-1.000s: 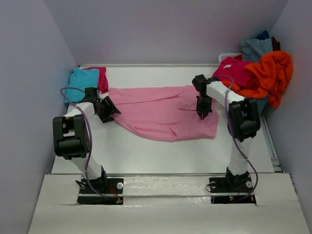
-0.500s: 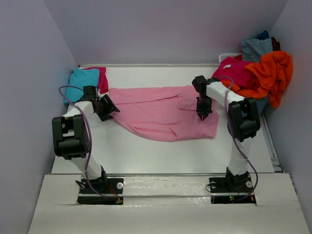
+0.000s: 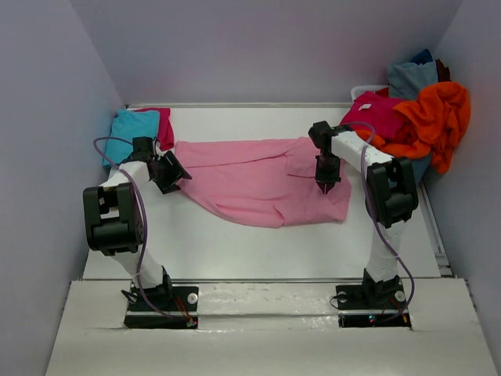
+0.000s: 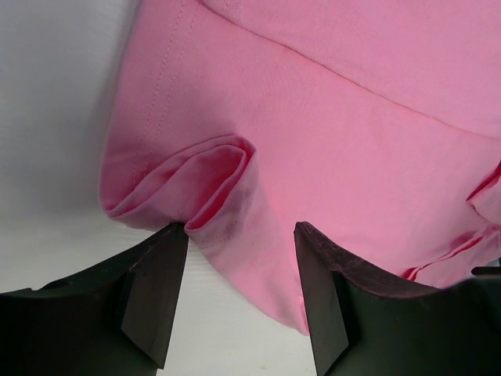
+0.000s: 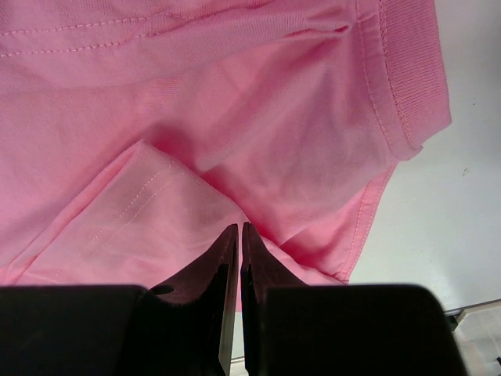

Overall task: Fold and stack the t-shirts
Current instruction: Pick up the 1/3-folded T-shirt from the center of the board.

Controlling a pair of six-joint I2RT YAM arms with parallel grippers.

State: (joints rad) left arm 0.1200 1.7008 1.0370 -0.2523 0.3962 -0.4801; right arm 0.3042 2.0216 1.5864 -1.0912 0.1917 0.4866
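The light pink t-shirt (image 3: 250, 180) lies spread and rumpled across the middle of the table. My left gripper (image 3: 176, 174) is open at its left edge. In the left wrist view the jaws (image 4: 241, 229) straddle a folded hem corner of the pink cloth (image 4: 352, 117). My right gripper (image 3: 326, 186) points down onto the shirt's right part. In the right wrist view its fingers (image 5: 239, 227) are shut, empty just above the pink cloth (image 5: 235, 94) next to the ribbed collar (image 5: 407, 86).
A folded turquoise t-shirt (image 3: 131, 129) on a magenta one (image 3: 163, 125) sits at the far left corner. At the far right a white basket (image 3: 368, 88) holds a heap of magenta (image 3: 380, 113), orange (image 3: 434, 117) and grey-blue (image 3: 411, 77) shirts. Walls stand close on both sides.
My left gripper has crept slightly towards the far left along the shirt's edge. The right gripper has stayed still. Both jaws stand as before.
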